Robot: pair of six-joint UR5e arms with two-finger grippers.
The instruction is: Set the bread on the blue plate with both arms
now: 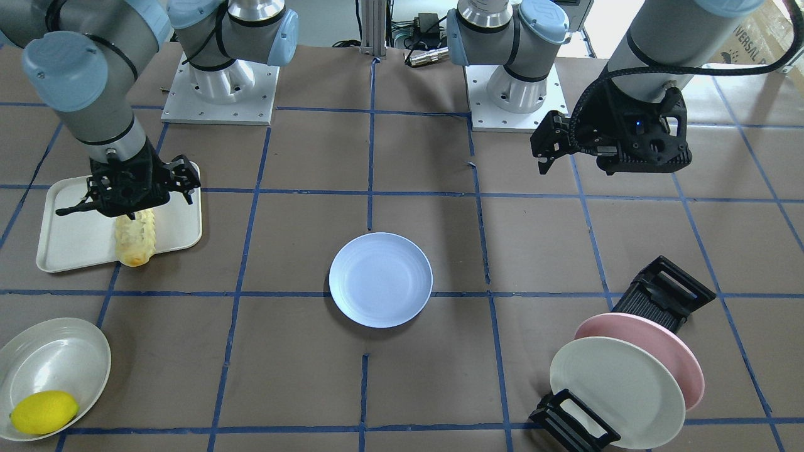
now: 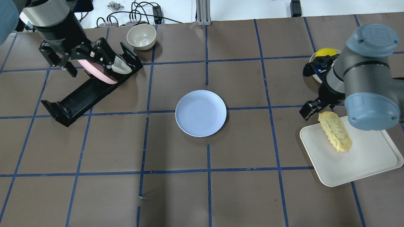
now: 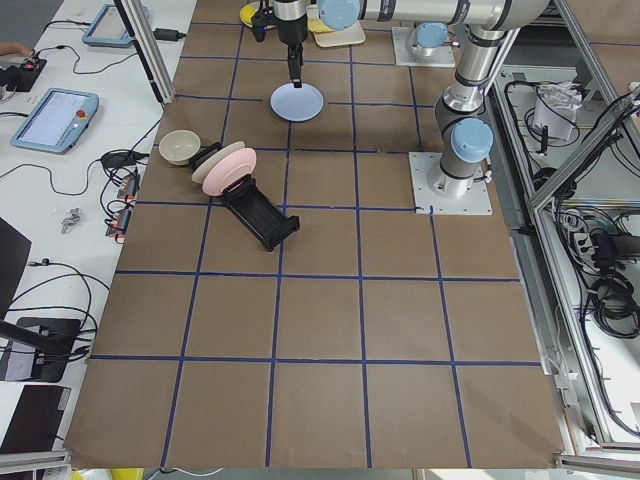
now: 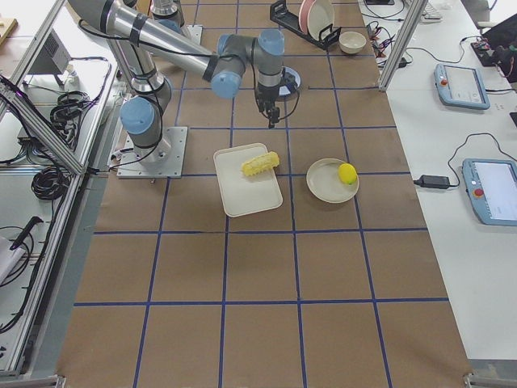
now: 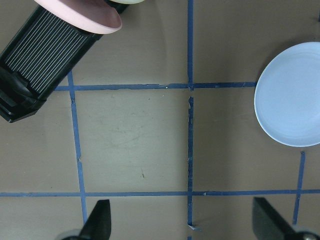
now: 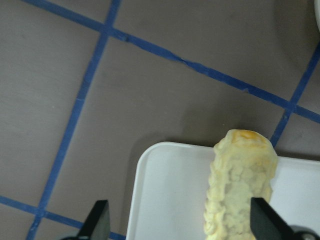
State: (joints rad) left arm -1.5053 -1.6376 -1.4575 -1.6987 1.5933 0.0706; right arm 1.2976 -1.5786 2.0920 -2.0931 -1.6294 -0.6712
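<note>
Bread: the bread [image 2: 335, 130] lies on the cream tray [image 2: 363, 164], near its corner towards the blue plate. One end seems to reach just past the tray's rim.
Handling: I'd judge it light and soft, with a crust that could dent or flake under a hard pinch. The ridged, bumpy top should give the pads some bite. The smoother golden sides look more likely to slip.
Where to hold: across the narrow width, near the middle of its length, so that neither end droops. If both arms carry it, one hold towards each end would suit.
Long axis: in the overhead view it runs from about 11 o'clock to 5 o'clock. The 11 o'clock end points towards the plate side, and the bumpy face is up.
Right gripper: the right gripper [image 1: 129, 198] hangs over the bread's 11 o'clock end, jaws spread wide and holding nothing. In the wrist view the jaws don't span the loaf's short width: the loaf sits off-centre, under one finger [image 6: 265, 220].
Blue plate: the blue plate [image 2: 201, 113] sits bare mid-table, at about 9 o'clock from the bread and well apart from it.
Left gripper: the left gripper [image 2: 75, 55] is raised over bare table between the dish rack [image 2: 79, 97] and the blue plate, at about 10 o'clock from the plate. Its jaws are wide and it grips nothing.
Lemon: the lemon [image 2: 325, 52] lies on its own plate at about 12 o'clock from the tray. It is no part of this job.
</note>
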